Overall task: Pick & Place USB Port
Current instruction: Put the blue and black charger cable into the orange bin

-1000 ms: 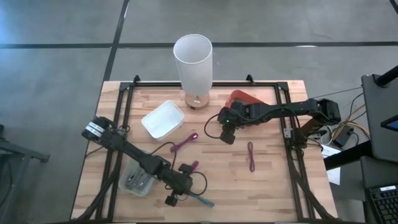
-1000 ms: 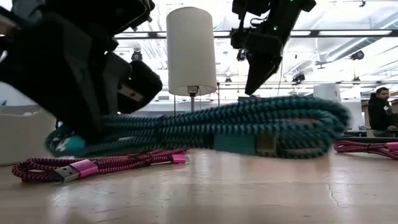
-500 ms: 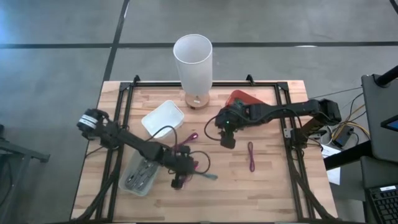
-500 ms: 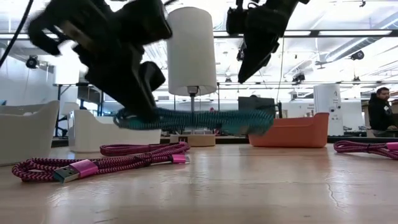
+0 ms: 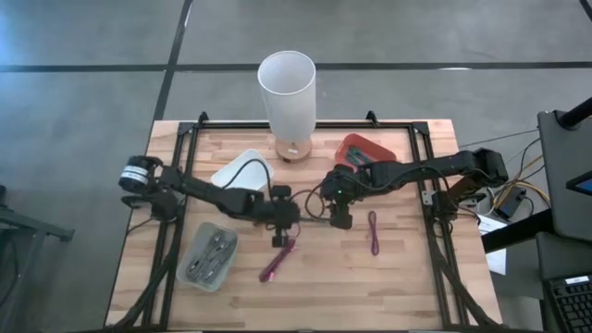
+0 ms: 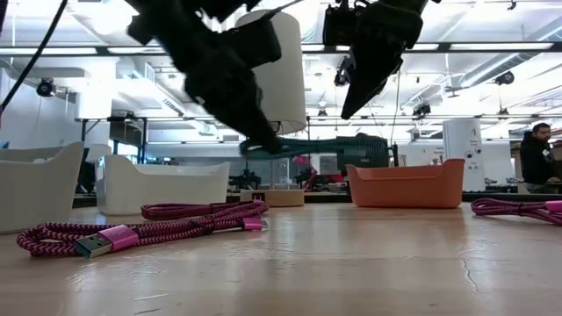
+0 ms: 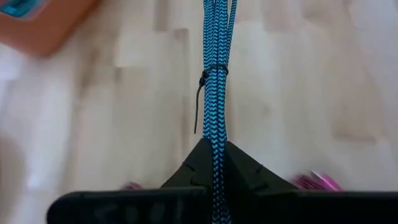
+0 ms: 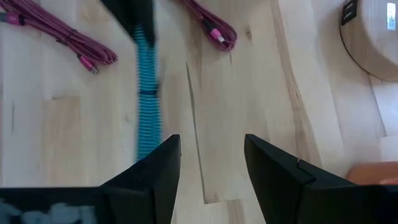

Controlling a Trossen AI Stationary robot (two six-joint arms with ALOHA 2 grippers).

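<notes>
A bundled blue braided USB cable (image 6: 325, 145) hangs in the air over the table's middle; it also shows in the high view (image 5: 312, 219). My left gripper (image 5: 280, 222) is shut on it. My right gripper (image 5: 339, 215) is open just right of the cable's free end, fingers pointing down; in the right wrist view the cable (image 8: 147, 93) ends beside one finger (image 8: 155, 168). I cannot tell whether they touch. An orange bin (image 5: 365, 153) stands at the far right of the middle. My left gripper pinches the blue cable bundle at its near end (image 7: 215, 163) between its two fingers. The fingers lie along the cable. The bundle, bound by a dark tie (image 7: 213, 71), sticks out about level past the fingertips toward my right gripper, lifted clear of the table.
Pink cables lie on the wood: one near the front (image 5: 276, 264), one at the right (image 5: 373, 231). A white bin (image 5: 242, 174), a clear bin with cables (image 5: 208, 257) and a white lamp (image 5: 287, 92) stand on the left and far sides.
My left gripper has lifted the blue cable from the near edge and carried it toward the far edge and right, up to my right gripper. The cable is now clear of the table and about level. My right gripper has shifted a little toward the near edge.
</notes>
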